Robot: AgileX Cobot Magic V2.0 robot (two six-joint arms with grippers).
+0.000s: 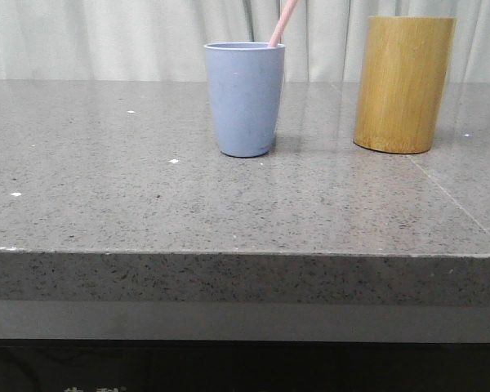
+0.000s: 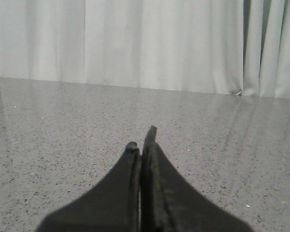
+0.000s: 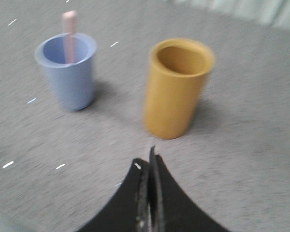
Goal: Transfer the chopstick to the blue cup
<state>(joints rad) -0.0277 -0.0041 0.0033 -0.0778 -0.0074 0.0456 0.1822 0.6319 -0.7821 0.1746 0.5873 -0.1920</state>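
Observation:
The blue cup point(image 1: 245, 100) stands upright near the middle of the table, also seen in the right wrist view point(image 3: 67, 70). A pale pink chopstick point(image 1: 282, 23) leans out of it toward the right; its upper end point(image 3: 69, 35) shows above the rim. My right gripper point(image 3: 147, 162) is shut and empty, above the table on the near side of both containers. My left gripper point(image 2: 141, 139) is shut with nothing in it, over bare table facing the curtain. Neither gripper appears in the front view.
A taller yellow-brown bamboo cylinder point(image 1: 403, 83) stands to the right of the blue cup, its inside looking empty in the right wrist view point(image 3: 176, 87). The grey speckled table point(image 1: 147, 204) ends in a front edge; a white curtain point(image 2: 135, 43) hangs behind.

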